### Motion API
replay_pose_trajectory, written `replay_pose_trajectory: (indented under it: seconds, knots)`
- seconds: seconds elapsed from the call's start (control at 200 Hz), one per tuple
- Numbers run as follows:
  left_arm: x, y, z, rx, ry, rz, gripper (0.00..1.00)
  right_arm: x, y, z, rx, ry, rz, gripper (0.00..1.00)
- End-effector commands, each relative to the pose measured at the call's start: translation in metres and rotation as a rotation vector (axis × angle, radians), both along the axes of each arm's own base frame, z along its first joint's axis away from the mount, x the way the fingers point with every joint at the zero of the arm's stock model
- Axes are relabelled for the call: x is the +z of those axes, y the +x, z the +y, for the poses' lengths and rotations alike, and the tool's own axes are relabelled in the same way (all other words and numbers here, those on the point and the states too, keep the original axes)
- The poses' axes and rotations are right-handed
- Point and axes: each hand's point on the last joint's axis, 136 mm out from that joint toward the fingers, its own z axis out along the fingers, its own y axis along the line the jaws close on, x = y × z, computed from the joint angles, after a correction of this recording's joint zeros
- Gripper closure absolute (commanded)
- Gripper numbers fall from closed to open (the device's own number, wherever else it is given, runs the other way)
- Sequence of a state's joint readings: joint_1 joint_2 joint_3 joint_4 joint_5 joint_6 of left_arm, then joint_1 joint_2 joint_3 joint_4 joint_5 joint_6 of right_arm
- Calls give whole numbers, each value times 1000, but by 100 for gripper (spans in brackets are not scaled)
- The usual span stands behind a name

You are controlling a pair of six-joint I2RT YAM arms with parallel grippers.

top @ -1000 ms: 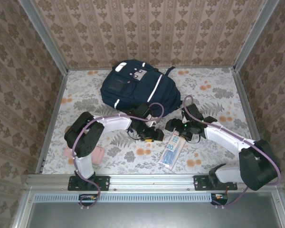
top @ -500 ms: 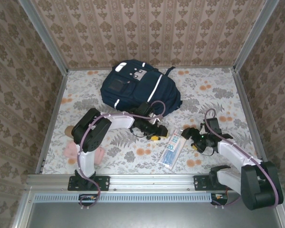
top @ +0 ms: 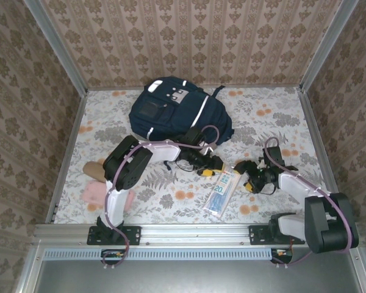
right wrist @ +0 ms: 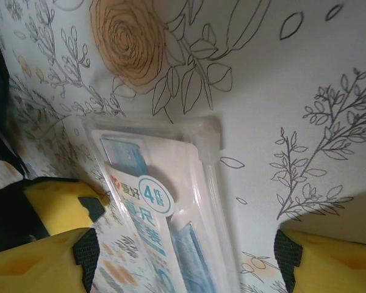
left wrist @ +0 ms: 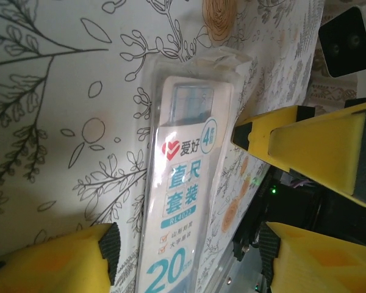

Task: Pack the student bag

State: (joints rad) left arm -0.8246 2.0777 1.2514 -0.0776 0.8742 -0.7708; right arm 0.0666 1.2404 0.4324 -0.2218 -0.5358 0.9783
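Both arms crowd the same end of the ruler pack, and that is the main hazard. The left end effector and right end effector sit just beside each other over its far tip, each with jaws wide and nothing held. In the left wrist view the pack lies between that arm's yellow fingers, with the other arm's fingers close in on the right. If both close or descend together, the fingers could knock or jam against one another.

The pack looks like a flat, glossy plastic sleeve lying flush on the flowered worktop, so a pinch may slide off its edges or skid it away instead of lifting it. The right wrist view shows its own fingers straddling the sleeve loosely, touching neither side.

The student bag lies well apart at the back of the worktop. Whether it is unzipped I cannot tell; a shut bag would block any insertion
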Motion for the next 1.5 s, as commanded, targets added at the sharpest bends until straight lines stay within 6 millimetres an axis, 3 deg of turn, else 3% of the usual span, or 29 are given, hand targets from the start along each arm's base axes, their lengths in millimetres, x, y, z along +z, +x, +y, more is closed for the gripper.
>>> replay_pose_trajectory:
  seconds: [0.0, 0.14, 0.375, 0.475, 0.66, 0.935, 1.12, 1.205, 1.31, 1.41, 1.5]
  knots:
    - [-14, -9, -7, -22, 3, 28, 38, 21, 44, 39, 86, 180, -255, 22]
    - [-16, -9, -8, -19, 5, 37, 39, 19, 50, 52, 85, 228, -250, 22]
    - [-17, -9, -8, -24, 7, 43, 42, 40, 52, 69, 122, 270, -301, 23]
    - [-16, -10, -8, -27, 6, 40, 42, 53, 51, 70, 145, 246, -339, 23]
    - [-16, -10, -5, -21, 5, 41, 43, 55, 48, 70, 152, 255, -353, 24]
    - [-11, -8, -1, -3, -32, 36, 44, 39, 46, 67, 124, 245, -318, 46]
    - [-5, -9, -2, -11, -70, 24, 49, 12, 42, 68, 126, 228, -246, 56]
    - [-3, -9, -3, -13, -81, 21, 51, 3, 40, 70, 131, 223, -230, 67]
    - [14, -5, 5, -14, -76, -42, 53, -5, 37, 64, 122, 188, -214, 87]
    - [49, 1, 22, -32, -36, -162, 50, -6, 33, 50, 129, 78, -208, 100]
    - [86, 15, 39, -29, 11, -270, 44, 1, 31, 36, 134, -32, -220, 100]
